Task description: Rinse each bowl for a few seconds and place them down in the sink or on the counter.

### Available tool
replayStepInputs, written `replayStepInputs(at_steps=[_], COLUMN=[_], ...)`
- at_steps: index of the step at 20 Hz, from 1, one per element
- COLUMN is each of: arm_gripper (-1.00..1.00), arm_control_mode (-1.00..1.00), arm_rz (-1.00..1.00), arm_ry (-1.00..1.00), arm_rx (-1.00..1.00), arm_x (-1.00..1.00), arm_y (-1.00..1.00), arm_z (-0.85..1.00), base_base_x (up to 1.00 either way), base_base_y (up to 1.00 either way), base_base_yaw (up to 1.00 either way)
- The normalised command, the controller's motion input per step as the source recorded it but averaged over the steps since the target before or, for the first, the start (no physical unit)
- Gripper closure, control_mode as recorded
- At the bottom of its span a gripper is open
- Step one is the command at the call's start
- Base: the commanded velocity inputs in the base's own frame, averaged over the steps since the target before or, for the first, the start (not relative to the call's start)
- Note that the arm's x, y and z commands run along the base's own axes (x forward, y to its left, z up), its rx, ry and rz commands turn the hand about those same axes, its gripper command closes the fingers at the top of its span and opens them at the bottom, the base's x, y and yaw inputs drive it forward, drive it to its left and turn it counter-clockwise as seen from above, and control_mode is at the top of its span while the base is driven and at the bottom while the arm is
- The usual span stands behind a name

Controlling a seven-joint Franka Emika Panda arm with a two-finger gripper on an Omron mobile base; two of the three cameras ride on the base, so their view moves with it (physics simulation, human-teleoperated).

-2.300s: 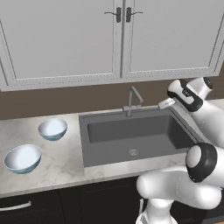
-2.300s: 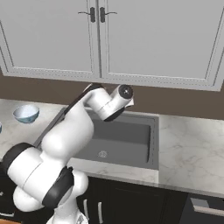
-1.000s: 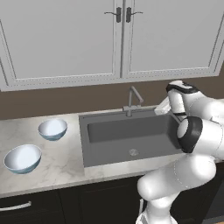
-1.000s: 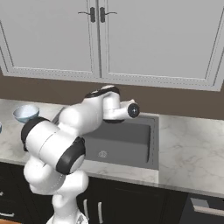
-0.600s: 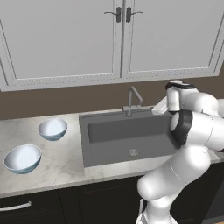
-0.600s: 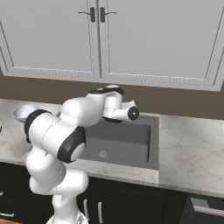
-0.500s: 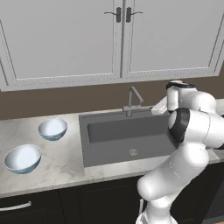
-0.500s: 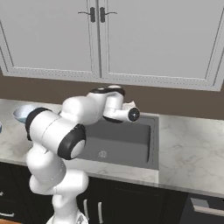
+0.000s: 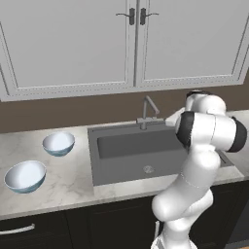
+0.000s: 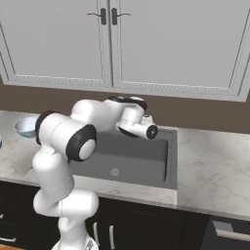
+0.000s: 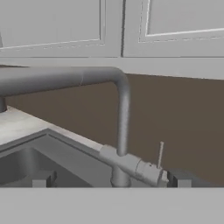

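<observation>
Bowls: two on the counter [image 9: 68, 177], smaller bowl [image 9: 58, 143] and larger bowl [image 9: 25, 176]; hand view shows the faucet [image 11: 120, 131] close, gripper [image 11: 109, 179] jaws seemingly apart.

You will find no readable text, label, brand, number or sign anywhere here: the cabinet doors [image 9: 136, 44], the counter [image 9: 58, 180], the sink [image 9: 131, 155], the faucet [image 11: 120, 131] and both bowls [image 9: 25, 176] are plain, unmarked surfaces.

Pale blue bowls [image 9: 58, 143] (whitish inside), dark grey sink [image 9: 126, 146], light grey marbled counter [image 9: 63, 180].
</observation>
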Motion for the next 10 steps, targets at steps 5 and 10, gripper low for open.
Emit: replayStepInputs(at_steps=[5,10], arm_gripper=[-1.00,-1.00], arm_control_mode=[-1.00,-1.00], arm_rz=[0.00,0.00], arm_ry=[-0.02,-0.09], arm_rx=[0.03,0.00], arm_x=[0.33,0.29], arm_y=[0.00,0.17], arm_z=[-0.09,-0.16], base_base_x=[0.00,0.00], base_base_y=[0.00,0.00], base_base_yaw=[0.00,0.00])
